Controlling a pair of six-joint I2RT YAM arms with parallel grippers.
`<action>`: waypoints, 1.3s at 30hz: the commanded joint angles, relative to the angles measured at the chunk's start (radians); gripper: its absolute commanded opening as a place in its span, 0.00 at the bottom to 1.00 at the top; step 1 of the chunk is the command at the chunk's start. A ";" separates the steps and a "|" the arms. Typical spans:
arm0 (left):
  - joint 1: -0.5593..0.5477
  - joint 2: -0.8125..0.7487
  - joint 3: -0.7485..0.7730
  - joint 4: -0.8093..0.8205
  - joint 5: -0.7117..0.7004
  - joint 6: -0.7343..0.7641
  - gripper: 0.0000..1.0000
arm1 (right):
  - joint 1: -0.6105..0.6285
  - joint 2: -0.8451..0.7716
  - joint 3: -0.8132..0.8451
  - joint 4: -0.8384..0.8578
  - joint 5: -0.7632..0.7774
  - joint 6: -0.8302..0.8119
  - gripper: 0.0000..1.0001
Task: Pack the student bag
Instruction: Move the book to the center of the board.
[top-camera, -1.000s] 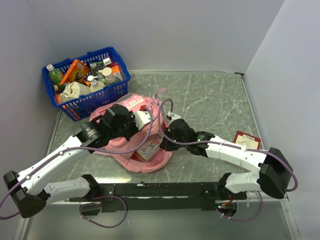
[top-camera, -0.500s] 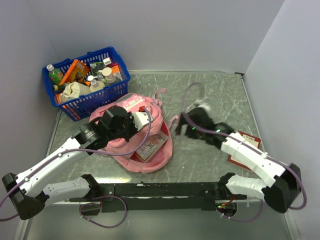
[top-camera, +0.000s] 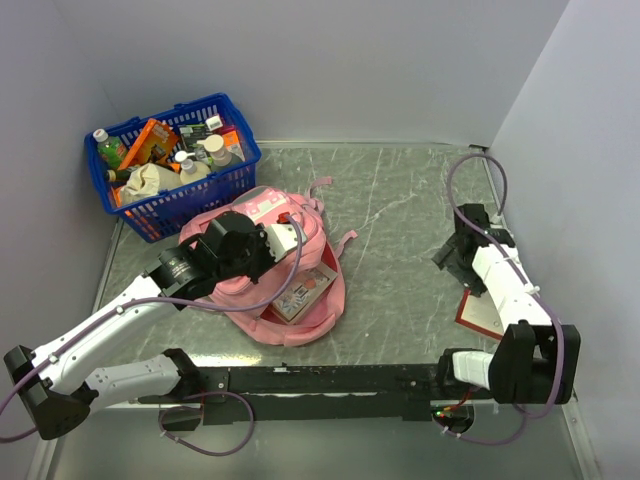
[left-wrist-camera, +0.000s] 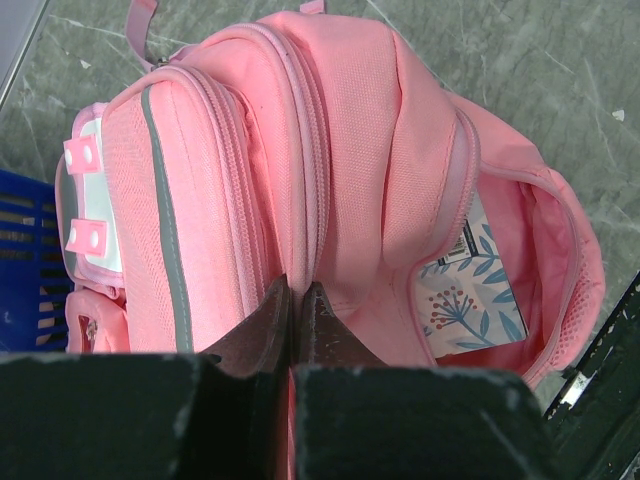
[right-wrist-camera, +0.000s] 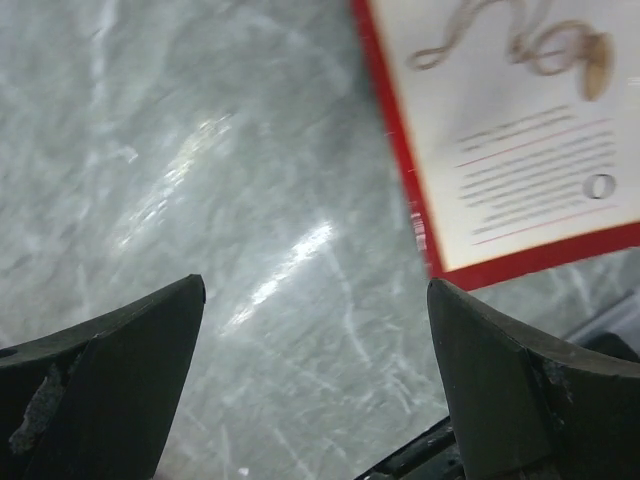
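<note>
1. Two grippers show; the left gripper (left-wrist-camera: 297, 300) has its jaws pinched narrow on a fold of the large soft pink fabric student bag (left-wrist-camera: 360, 130); seen from above, this gripper (top-camera: 288, 240) sits on top of the bag (top-camera: 300, 330).
2. Ahead of the left fingertips the bag's front pocket carries a grey stripe and white patches; to their right the main compartment gapes open.
3. Inside that opening, down-right of the left fingertips, lies a white book with blue leaf print (left-wrist-camera: 470, 290); from above the book (top-camera: 303, 292) shows near the bag's edge.
4. Far to the left of the left fingers, beyond the bag, stands a blue plastic basket (left-wrist-camera: 25, 260); the top view shows the basket (top-camera: 170, 212) full of packets and bottles.
5. Well apart from the bag, the right gripper (right-wrist-camera: 315, 290) hangs over the grey marbled table (right-wrist-camera: 200, 150) with jaws spread wide, holding nothing; from above it (top-camera: 450, 262) is near the table's right side.
6. Up-right of the right fingertips lies a flat white booklet with a red border (right-wrist-camera: 510, 130); in the top view it (top-camera: 482, 315) lies partly under the right arm.
</note>
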 joint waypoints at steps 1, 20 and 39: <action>0.000 -0.045 0.031 0.137 0.003 0.021 0.01 | -0.099 0.042 0.006 -0.026 0.102 -0.024 1.00; -0.006 -0.002 0.086 0.097 0.032 0.001 0.01 | -0.151 0.476 0.117 -0.015 0.196 -0.068 0.95; -0.005 -0.005 0.115 0.102 0.035 -0.007 0.03 | -0.093 0.472 0.046 0.187 -0.323 -0.168 0.00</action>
